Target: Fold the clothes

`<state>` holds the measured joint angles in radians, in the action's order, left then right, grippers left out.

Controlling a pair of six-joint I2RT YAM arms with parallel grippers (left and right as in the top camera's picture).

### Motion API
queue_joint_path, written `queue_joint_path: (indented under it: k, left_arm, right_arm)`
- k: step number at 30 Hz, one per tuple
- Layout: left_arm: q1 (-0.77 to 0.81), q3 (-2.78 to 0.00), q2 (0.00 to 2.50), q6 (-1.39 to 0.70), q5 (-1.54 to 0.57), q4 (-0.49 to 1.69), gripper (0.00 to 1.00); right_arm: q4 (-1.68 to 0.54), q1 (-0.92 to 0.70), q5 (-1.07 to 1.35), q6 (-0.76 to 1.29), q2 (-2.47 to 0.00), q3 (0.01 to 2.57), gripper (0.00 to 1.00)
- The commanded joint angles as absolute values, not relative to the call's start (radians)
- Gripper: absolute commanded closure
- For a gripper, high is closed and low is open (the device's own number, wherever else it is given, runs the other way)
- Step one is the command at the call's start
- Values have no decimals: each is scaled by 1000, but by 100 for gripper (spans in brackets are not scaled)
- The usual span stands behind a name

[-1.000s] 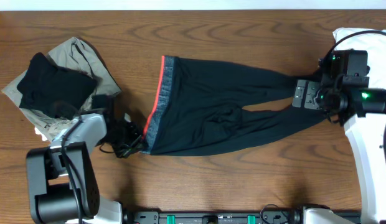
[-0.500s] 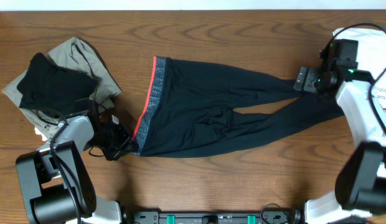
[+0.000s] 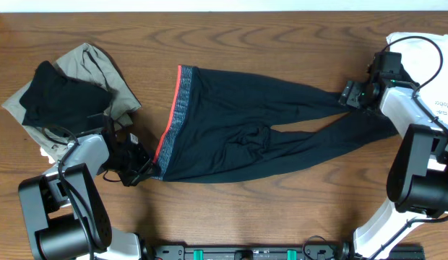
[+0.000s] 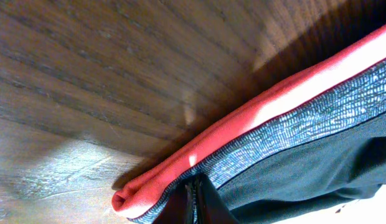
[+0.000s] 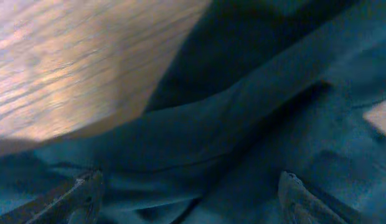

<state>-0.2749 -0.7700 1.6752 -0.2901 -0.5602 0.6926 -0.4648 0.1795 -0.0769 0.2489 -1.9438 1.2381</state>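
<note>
The clothes [image 3: 253,126], long black trousers with a grey waistband edged coral-red [image 3: 175,115], lie spread across the table, legs running right. My left gripper [image 3: 143,167] is shut on the near corner of the waistband; the left wrist view shows the red edge [image 4: 243,130] and grey band [image 4: 305,124] with my fingers [image 4: 194,202] pinched on the fabric. My right gripper [image 3: 352,96] is open over the trouser legs near their ends; the right wrist view shows its fingertips [image 5: 187,196] spread wide above the black fabric [image 5: 243,124].
A plain black folded garment [image 3: 61,97] lies on a tan one [image 3: 101,68] at the far left. A white printed garment [image 3: 433,72] sits at the right edge. Bare wooden table [image 3: 282,36] shows behind the trousers and in front [image 3: 282,209].
The left gripper dragged the waistband slightly leftward a second ago, then held still. The right gripper moved down over the legs near their far end.
</note>
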Motion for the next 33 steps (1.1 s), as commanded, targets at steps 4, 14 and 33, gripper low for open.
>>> queue_joint_path:
  k: [4,14,33]
  left_arm:
    - [-284,-744,1692,-277,-454,691,94]
    - [-284,-744,1692,-277,-454,691,94]
    - [-284,-744,1692,-277,-454,692,94]
  right_arm:
    - [-486,222,-123,277,-1949,1247,14]
    - [-489,223,-124,277,-1949,1247,38]
    - [-535,223,-124,277,-1950,1247,75]
